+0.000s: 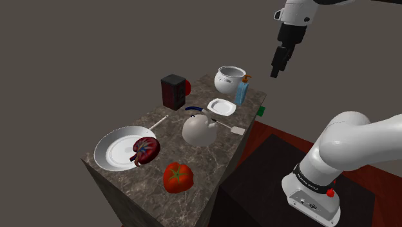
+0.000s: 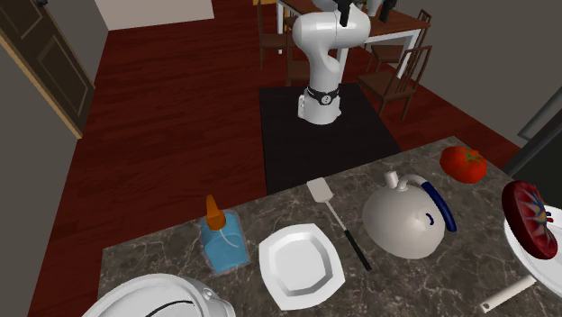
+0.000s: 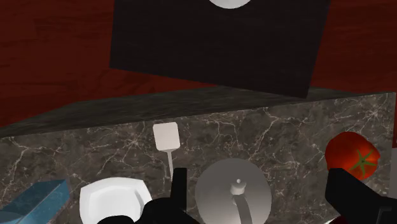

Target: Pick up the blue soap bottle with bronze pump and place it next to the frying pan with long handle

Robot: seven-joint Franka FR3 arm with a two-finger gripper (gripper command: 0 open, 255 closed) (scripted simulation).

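In the shoulder view my claw hangs high in the air, released and empty. The blue soap bottle stands upright below it and toward this view's left, at the far corner of the table, just beside the white pot. Its long axis is vertical, so I judge the move calls for a drop down and across to its body. The frying pan lies well apart, at the table's near end in this view, its long handle pointing back toward the bottle's end.

In the second exterior view the soap bottle stands between the white pot's rim and the square plate, its bronze pump on top. The pan's rim is at this view's right edge.

In the wrist view the claw has its fingers standing wide apart, with the kettle far beneath the gap. The soap bottle lies outside the claw, beyond the plate.
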